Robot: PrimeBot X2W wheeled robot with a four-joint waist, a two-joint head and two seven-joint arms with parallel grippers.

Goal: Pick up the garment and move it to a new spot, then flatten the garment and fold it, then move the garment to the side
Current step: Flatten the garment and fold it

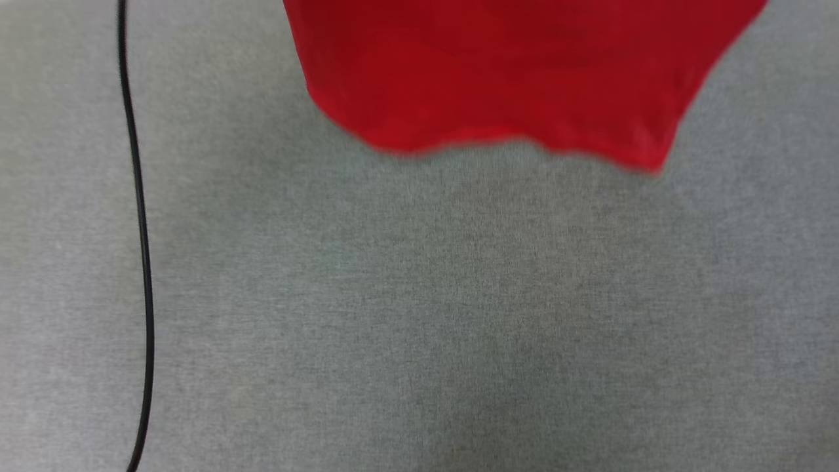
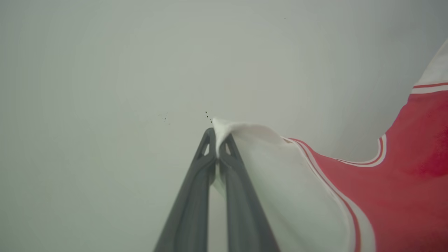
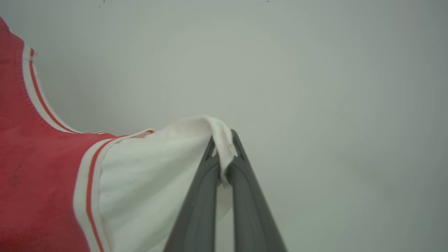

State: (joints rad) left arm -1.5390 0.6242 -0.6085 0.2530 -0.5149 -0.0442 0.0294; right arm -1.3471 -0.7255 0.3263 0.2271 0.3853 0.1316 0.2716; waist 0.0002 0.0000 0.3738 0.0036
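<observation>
1. Holding the garment up in the air is where I am now. It hangs from both my hands, and its red bottom edge dangles over the gray surface. I cannot tell if it touches.
2. My left gripper is pinched tight on the tip of a white sleeve.
3. My right gripper is pinched tight on the tip of the other white sleeve.
4. Done, I think: the pick-up. The shirt is lifted and spread wide between my two hands.
5. Left to do, I think: lay it down in a new spot, smooth it flat, fold it, and move it to the side.
6. The head view gives me the low hem, wavy and a bit blurry. It also gives me the gray surface below and a black cable well off to the left.
7. The wrist views give me the grip. Each sleeve tip is squeezed between dark fingers, and I see the striped trim and the red neck curve, with a pale wall behind.
</observation>
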